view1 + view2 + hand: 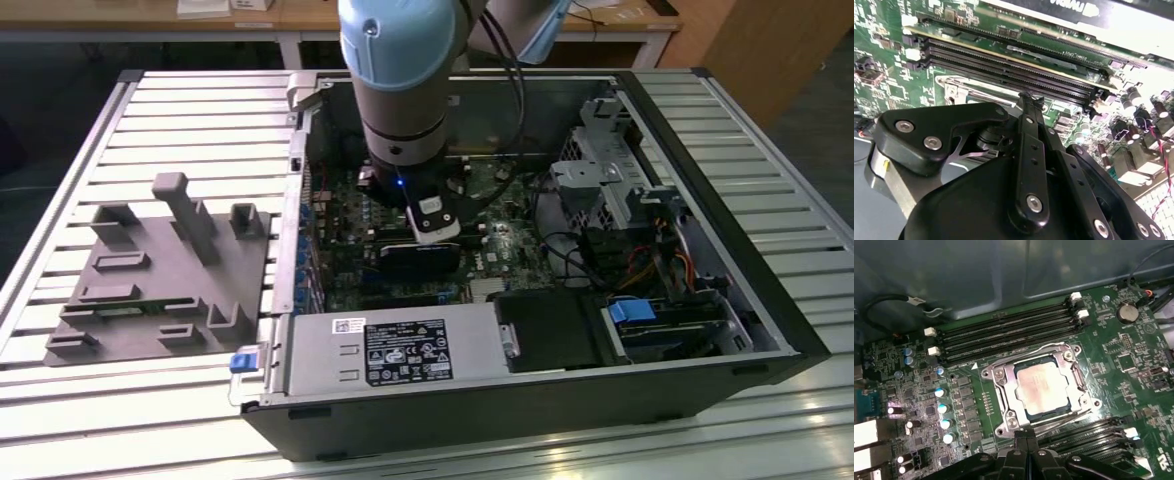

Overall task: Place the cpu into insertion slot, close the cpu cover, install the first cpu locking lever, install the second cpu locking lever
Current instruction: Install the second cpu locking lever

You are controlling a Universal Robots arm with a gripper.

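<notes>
The cpu (1041, 387), a dull silver square, lies in the insertion slot (1025, 411) on the green board. The cpu cover (1004, 385), a metal frame with a window, lies flat around the chip. Thin wire levers run along the socket's sides: one (1044, 347) by the memory slots, another (1066, 419) on the opposite side. My gripper (1027, 440) has its black fingers pressed together, tips at the socket's edge beside the cover's corner. In the second wrist view the gripper (1028, 100) points at the socket's metal frame (966, 92). The arm (400, 100) reaches down into the open computer case.
Long black memory slots (1009, 332) flank the socket on both sides. A black card (416, 258) sits just below the wrist in the exterior view. The power supply (387, 350), drive bays (667, 320) and cables crowd the case. A grey fixture (160, 270) lies at the exterior view's left.
</notes>
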